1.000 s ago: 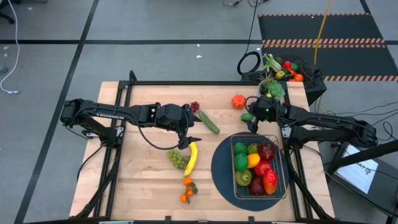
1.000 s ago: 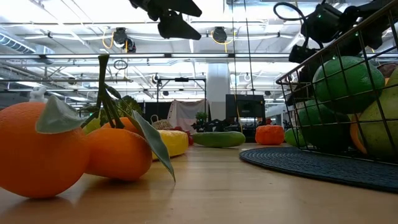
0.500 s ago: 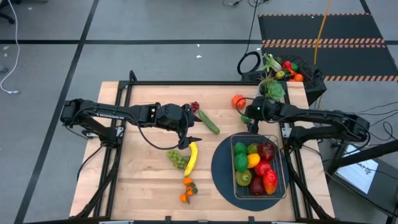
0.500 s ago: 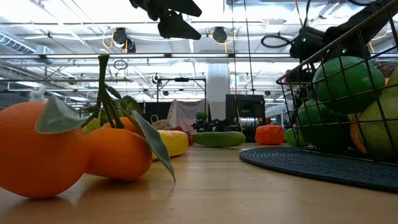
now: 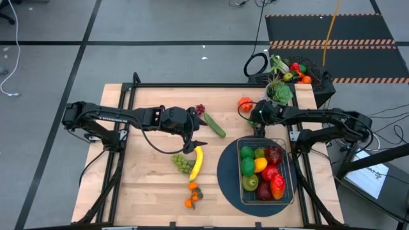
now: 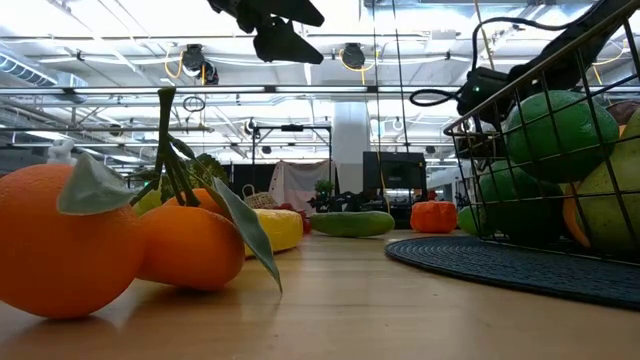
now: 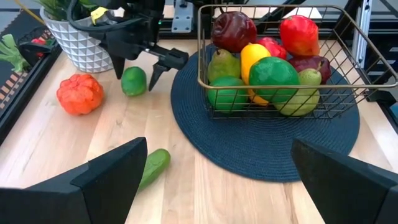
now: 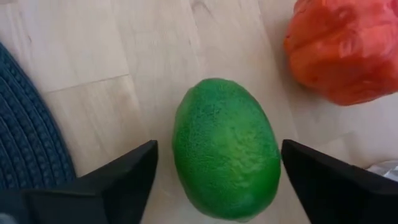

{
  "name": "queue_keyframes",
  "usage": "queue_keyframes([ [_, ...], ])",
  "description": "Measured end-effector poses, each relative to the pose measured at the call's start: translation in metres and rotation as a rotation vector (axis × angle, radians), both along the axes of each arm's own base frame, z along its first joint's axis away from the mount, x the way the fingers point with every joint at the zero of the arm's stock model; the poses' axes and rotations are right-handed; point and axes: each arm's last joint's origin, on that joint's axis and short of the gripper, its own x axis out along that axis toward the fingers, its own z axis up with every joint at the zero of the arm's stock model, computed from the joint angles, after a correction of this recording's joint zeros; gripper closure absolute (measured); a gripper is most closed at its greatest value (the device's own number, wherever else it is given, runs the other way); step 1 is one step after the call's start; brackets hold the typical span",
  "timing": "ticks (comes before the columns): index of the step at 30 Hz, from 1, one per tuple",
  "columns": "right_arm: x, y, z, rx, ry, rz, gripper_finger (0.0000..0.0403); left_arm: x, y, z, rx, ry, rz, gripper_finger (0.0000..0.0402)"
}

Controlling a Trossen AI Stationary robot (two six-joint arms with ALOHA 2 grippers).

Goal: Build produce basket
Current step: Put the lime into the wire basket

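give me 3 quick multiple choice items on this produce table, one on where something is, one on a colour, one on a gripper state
1. Where does the banana lie?
A. in the basket
B. on the bare table beside the green grapes
C. in the white pot

2. What colour is the fruit between the right gripper's fingers?
A. green
B. purple
C. yellow

3. How does the right gripper stand?
A. shut on the cucumber
B. inside the basket
C. open, astride the lime

Answers:
1 B: the high view shows it on the wood next to the green grapes, outside the basket.
2 A: the right wrist view shows a green lime.
3 C: the left wrist view shows its fingers on either side of the lime, apart from it.
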Motion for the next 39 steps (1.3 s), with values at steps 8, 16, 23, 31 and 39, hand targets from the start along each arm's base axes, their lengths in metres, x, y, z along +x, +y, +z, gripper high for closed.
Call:
queue_keyframes([
  [8,0.000,0.002,0.006,0.023,-0.062,-0.080,0.0176,0.000,-0.008,0.001,0.022,-0.009,-0.038,0.0002],
  [16,-0.005,0.010,0.031,0.022,-0.239,-0.150,0.0197,0.002,-0.011,0.003,0.024,-0.042,-0.051,0.0002],
  [23,-0.013,0.023,0.057,0.087,-0.448,-0.154,0.0190,0.002,-0.011,0.003,0.024,-0.041,-0.052,0.0002],
  [31,-0.019,0.040,0.076,0.287,-0.643,-0.188,0.0189,0.002,-0.011,0.003,0.024,-0.040,-0.052,0.0002],
  [39,-0.014,0.067,0.082,0.376,-0.690,-0.139,0.0189,0.002,-0.011,0.003,0.023,-0.039,-0.052,0.0002],
])
